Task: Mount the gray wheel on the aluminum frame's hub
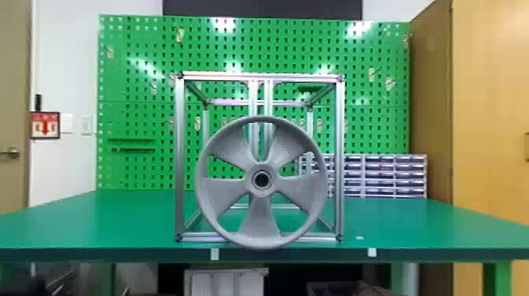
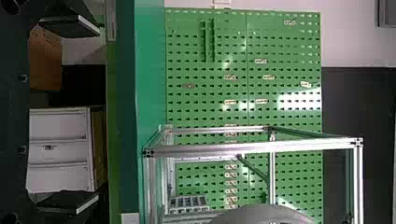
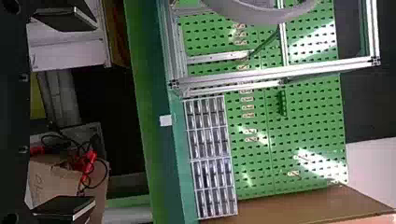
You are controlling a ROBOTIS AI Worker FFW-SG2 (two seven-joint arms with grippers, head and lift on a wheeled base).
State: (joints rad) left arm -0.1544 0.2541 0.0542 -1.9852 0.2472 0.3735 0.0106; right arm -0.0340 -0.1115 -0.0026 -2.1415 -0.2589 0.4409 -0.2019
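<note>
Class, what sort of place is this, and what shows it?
Probably a workshop or lab: a green pegboard, a rack of small drawers and an aluminum frame on a workbench.

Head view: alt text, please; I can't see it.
Gray five-spoked wheel, upright across the front of an open aluminum frame on a green table. Behind them stand a green pegboard and, to the right, a bank of small drawers.

Matt, smooth gray wheel (image 1: 258, 228); shiny metal aluminum frame (image 1: 180, 157); glossy green pegboard (image 1: 137, 90); wood-look cabinet (image 1: 488, 98).
</note>
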